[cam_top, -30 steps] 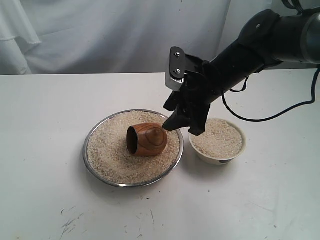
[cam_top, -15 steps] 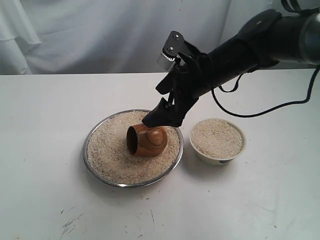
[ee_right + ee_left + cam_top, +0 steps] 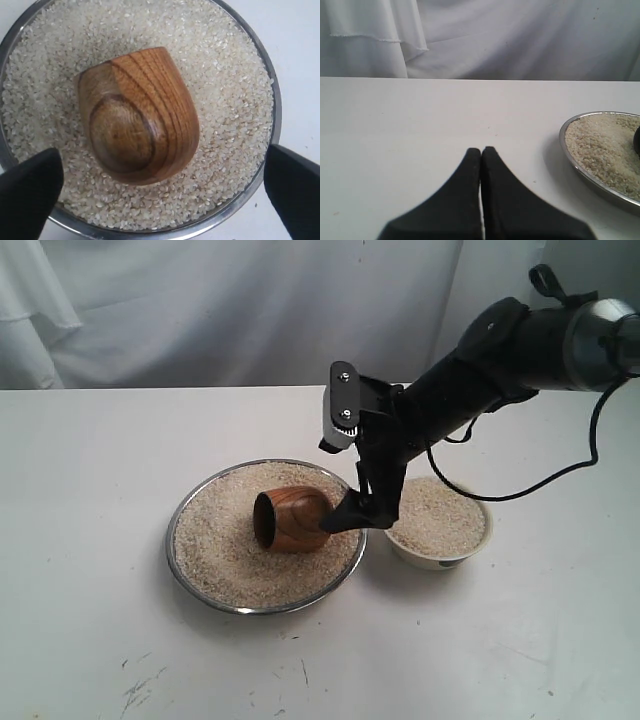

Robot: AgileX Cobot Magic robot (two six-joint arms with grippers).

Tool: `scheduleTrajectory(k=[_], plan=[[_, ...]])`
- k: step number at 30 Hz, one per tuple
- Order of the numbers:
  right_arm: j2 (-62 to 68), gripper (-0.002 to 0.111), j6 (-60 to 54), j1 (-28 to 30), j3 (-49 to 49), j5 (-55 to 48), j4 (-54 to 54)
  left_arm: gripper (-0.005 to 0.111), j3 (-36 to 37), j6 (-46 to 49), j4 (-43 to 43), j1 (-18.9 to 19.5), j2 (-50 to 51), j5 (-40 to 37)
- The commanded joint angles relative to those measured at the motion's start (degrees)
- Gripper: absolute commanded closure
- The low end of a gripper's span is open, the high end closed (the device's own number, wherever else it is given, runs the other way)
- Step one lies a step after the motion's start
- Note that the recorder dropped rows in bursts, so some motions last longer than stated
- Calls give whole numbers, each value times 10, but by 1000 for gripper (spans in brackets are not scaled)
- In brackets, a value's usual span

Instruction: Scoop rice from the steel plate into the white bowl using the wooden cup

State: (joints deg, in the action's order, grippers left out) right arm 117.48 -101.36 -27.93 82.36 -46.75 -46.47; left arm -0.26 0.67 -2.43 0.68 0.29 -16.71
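Note:
The wooden cup (image 3: 292, 519) lies on its side on the rice (image 3: 220, 545) in the steel plate (image 3: 174, 540), its mouth facing left. My right gripper (image 3: 355, 519) hangs low just behind the cup's base, at the plate's right rim. In the right wrist view its jaws stand wide open: the black fingers (image 3: 30, 195) flank the cup (image 3: 137, 115) without touching it, and the gripper (image 3: 161, 167) holds nothing. The white bowl (image 3: 440, 558) sits right of the plate, heaped with rice (image 3: 435, 515). My left gripper (image 3: 481, 149) is shut and empty over bare table, left of the plate (image 3: 570, 155).
A black cable (image 3: 540, 475) loops from the right arm over the table behind the bowl. White cloth (image 3: 200, 310) hangs along the back. A few dark scuffs (image 3: 135, 690) mark the tabletop near the front left.
The right gripper swung left over the cup, then dropped down behind its base, and its jaws opened wide. The cup has stayed on its side in the rice.

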Motion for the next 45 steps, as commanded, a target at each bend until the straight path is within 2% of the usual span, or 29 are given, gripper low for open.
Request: scheduleTrajectory(k=[1, 6, 14, 45], plan=[[8, 5, -32, -2, 5, -2, -5, 107, 3, -2, 0, -1, -3, 4], [52, 5, -53, -30, 27, -1, -7, 107, 3, -2, 0, -1, -3, 4], [85, 5, -47, -35, 66, -1, -8, 107, 3, -2, 0, -1, -3, 4], [102, 5, -11, -40, 65, 0, -15, 107, 3, -2, 0, -1, -3, 4]])
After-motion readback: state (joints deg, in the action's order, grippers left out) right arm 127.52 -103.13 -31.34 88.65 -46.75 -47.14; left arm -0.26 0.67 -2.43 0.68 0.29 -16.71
